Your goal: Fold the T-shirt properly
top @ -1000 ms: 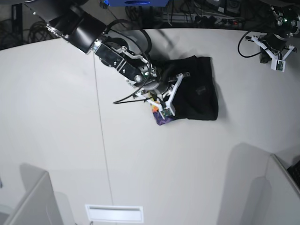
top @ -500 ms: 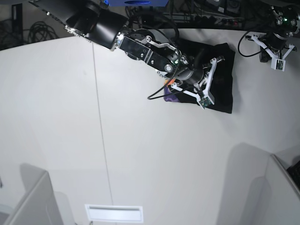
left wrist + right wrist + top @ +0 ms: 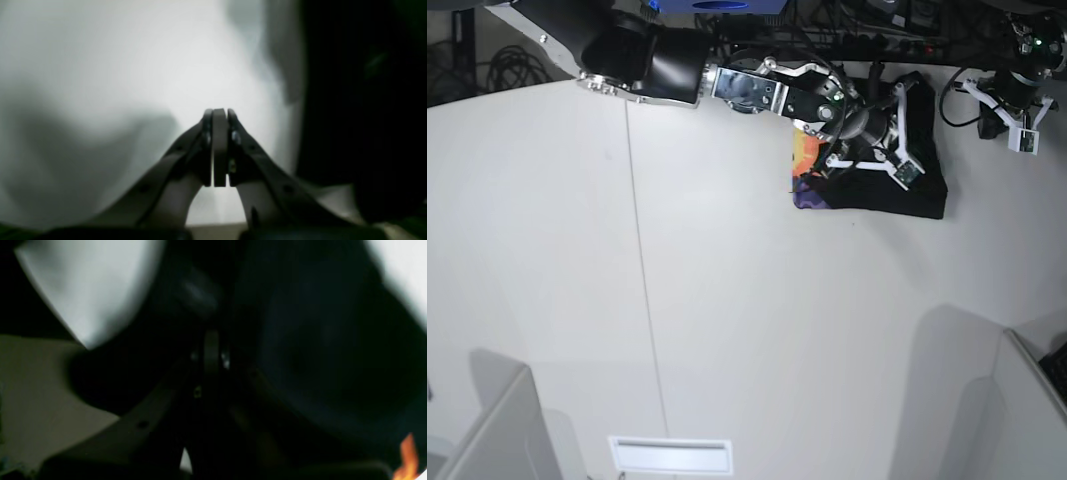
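The black T-shirt lies bunched near the table's far edge, its orange and purple print showing at its left end. My right gripper reaches in from the upper left and holds some of the shirt's cloth well above the table. In the right wrist view its fingers are shut with black cloth all around, and an orange scrap of print shows at the bottom right. My left gripper hangs at the far right corner, apart from the shirt. In its own view it is shut and empty over the white table.
The white table has a seam running front to back. Grey panels stand at the front left and front right. A white slotted plate lies at the front edge. Cables run behind the far edge.
My right arm has swung right and towards the far edge, dragging the T-shirt with it. The orange print now shows at the shirt's left end. The left arm has not moved.
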`<state>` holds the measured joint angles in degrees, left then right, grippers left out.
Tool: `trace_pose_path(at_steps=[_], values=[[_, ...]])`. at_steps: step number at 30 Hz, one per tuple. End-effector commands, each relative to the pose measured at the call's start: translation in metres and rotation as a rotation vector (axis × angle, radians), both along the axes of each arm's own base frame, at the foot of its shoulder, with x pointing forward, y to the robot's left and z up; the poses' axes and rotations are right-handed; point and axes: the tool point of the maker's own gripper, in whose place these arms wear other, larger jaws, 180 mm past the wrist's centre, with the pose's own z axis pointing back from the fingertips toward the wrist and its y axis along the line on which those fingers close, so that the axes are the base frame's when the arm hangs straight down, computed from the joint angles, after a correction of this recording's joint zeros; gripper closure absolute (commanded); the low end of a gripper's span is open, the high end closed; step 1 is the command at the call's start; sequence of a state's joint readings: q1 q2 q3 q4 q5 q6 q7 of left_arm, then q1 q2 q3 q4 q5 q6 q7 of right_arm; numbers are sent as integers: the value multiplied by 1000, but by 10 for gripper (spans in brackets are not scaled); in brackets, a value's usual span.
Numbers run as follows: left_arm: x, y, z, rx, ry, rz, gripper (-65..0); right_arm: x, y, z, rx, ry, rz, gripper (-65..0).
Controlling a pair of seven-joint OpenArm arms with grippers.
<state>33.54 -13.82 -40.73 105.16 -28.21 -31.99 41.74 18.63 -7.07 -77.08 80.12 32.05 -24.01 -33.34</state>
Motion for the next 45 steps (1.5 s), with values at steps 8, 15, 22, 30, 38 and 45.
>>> trace_pose_path(at_steps=[8, 15, 22, 30, 38, 45], values=[[8, -19, 20, -120, -39, -41, 0, 20, -18, 43, 52, 21, -36, 0], [1, -7, 19, 8, 13, -58, 0, 2, -75, 45, 34, 254, -156, 0], [-31, 53, 3, 324, 207, -14, 0, -3, -84, 16, -21, 275, -172, 0], [-51, 87, 3, 344, 246, 87, 0, 58, -109, -27, -128, 183, -292, 0], [-54, 62, -9, 295, 272, -37, 0, 115, -131, -16, -104, 137, -428, 0], [-59, 57, -17, 271, 281, -21, 0, 83, -113, 45, 26, 134, -330, 0]])
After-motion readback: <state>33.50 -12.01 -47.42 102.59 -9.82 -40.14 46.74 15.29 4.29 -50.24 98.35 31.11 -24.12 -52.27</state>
